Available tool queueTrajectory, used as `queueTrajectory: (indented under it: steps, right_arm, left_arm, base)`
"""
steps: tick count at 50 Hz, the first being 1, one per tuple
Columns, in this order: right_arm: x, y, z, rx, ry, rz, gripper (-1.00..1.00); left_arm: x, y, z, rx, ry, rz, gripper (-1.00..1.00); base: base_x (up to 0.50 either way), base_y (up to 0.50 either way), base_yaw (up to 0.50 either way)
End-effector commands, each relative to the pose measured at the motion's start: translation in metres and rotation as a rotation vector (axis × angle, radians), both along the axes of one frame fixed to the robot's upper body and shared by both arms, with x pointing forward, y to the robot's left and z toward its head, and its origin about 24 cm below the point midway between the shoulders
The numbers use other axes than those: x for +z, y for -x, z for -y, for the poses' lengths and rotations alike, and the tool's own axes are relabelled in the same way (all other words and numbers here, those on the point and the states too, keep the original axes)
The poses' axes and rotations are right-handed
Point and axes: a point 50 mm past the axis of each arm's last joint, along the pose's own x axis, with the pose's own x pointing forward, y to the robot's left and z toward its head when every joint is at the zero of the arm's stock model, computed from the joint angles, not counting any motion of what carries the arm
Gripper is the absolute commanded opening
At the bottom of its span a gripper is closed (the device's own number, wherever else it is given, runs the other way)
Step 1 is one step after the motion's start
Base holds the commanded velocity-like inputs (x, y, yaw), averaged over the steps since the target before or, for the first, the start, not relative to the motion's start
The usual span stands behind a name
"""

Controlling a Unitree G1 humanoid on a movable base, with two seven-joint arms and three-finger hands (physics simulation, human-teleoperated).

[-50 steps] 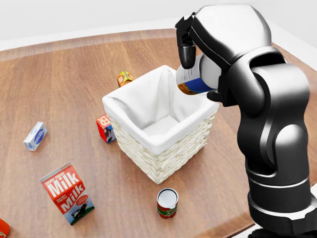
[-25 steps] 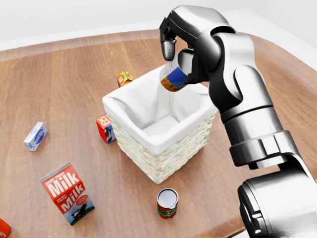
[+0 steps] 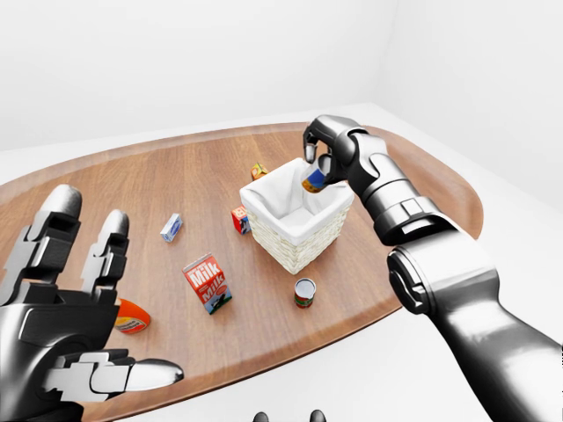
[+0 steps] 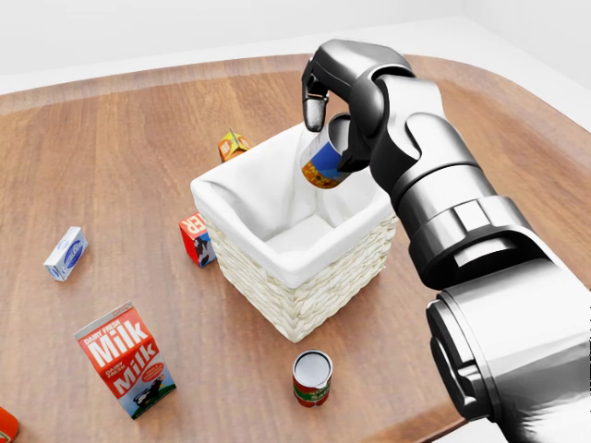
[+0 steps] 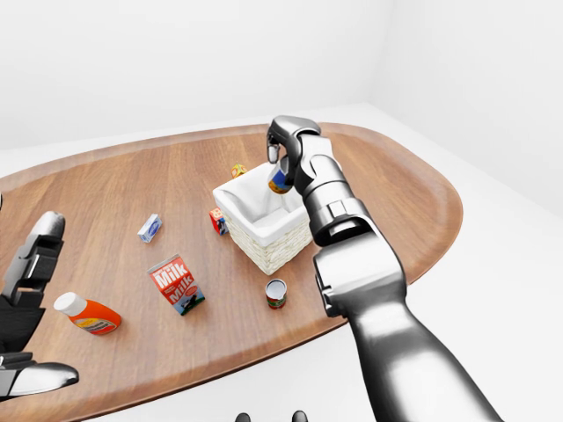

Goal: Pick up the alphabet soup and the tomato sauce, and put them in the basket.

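Right hand (image 4: pixel 337 120) grips a tilted can (image 4: pixel 323 164), likely the soup, over the basket (image 4: pixel 277 268), so next is release into it, then fetch the other can (image 4: pixel 312 377) standing below the basket; left hand (image 3: pixel 66 325) open, empty.

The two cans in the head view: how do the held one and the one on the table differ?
The held can has a blue and yellow label; the table can has a red and green one. The held can is tilted in the right robot hand above the basket; the table can stands upright on the table, outside the basket and untouched. Both are small cylindrical tins.
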Motion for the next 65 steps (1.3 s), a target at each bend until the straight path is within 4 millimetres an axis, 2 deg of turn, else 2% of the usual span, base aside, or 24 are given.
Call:
queueTrajectory:
  steps: [1,9,18,29,38,39,40,41,50,65]
  right_arm:
    - [-0.008,0.001,-0.013,0.009,0.004,0.000,-1.00]
    - [-0.021,0.003,-0.022,0.024,0.019,-0.020,-1.00]
    - [-0.013,0.003,-0.029,0.041,0.023,0.003,-1.00]
    - [-0.022,0.004,-0.031,0.046,0.046,-0.013,-1.00]
    - [-0.017,0.005,-0.037,0.058,0.062,0.006,-1.00]
    - [-0.017,0.005,-0.038,0.060,0.058,0.000,-0.44]
    - [-0.019,0.005,-0.038,0.062,0.068,-0.011,0.62]
    - [-0.020,0.005,-0.038,0.061,0.055,-0.011,1.00]
    - [-0.015,0.003,-0.029,0.040,0.038,-0.008,1.00]
    - [-0.009,0.002,-0.025,0.031,0.026,0.013,1.00]
  left_arm:
    - [0.003,0.000,-0.001,0.000,0.013,0.023,1.00]
    - [0.003,0.000,-0.002,0.000,0.020,0.027,1.00]
    - [0.001,0.001,-0.001,-0.003,0.013,0.013,1.00]
    - [-0.003,0.001,0.001,-0.007,-0.001,-0.016,1.00]
    - [-0.003,0.001,0.001,-0.006,-0.002,-0.014,1.00]
    - [-0.003,0.001,0.001,-0.008,-0.003,-0.017,1.00]
    - [-0.003,0.001,0.001,-0.008,-0.004,-0.017,1.00]
    - [-0.003,0.001,0.000,-0.006,-0.003,-0.018,1.00]
    - [-0.004,0.001,0.002,-0.009,-0.012,-0.026,1.00]
    - [-0.007,0.002,0.004,-0.009,-0.027,-0.043,1.00]
  base:
    - [0.00,0.00,0.00]
    - [0.00,0.00,0.00]
    - [0.00,0.00,0.00]
    - [0.00,0.00,0.00]
    - [0.00,0.00,0.00]
    - [0.00,0.00,0.00]
    - [0.00,0.00,0.00]
    - [0.00,0.00,0.00]
    - [0.00,0.00,0.00]
    - [0.00,0.00,0.00]
